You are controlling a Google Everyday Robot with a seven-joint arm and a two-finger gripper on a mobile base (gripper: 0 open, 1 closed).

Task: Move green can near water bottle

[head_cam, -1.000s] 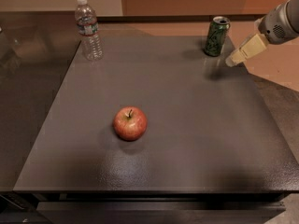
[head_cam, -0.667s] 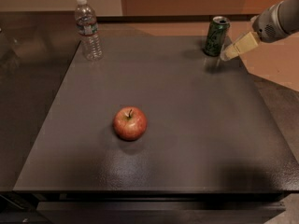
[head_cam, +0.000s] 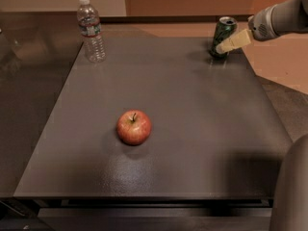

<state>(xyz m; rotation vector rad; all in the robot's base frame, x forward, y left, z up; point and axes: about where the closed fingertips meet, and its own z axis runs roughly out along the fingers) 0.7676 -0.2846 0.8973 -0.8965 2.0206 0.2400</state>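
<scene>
The green can [head_cam: 222, 32] stands upright at the far right of the dark table, dark green with a silver top. The water bottle [head_cam: 90, 29] stands upright at the far left corner, clear with a white cap and a blue-green label band. My gripper [head_cam: 224, 46] reaches in from the right edge, and its pale tip lies over the can's lower right side. The grey arm behind it [head_cam: 279, 19] runs off the right edge. Can and bottle stand far apart, with the table's width between them.
A red apple [head_cam: 134, 127] lies near the middle of the table [head_cam: 202, 129], toward the front. The table's right edge runs just to the right of the can. A grey part of the robot [head_cam: 293, 191] fills the lower right corner.
My gripper has moved left, closing in on the can, and now overlaps its right side. The can, bottle and apple have not moved.
</scene>
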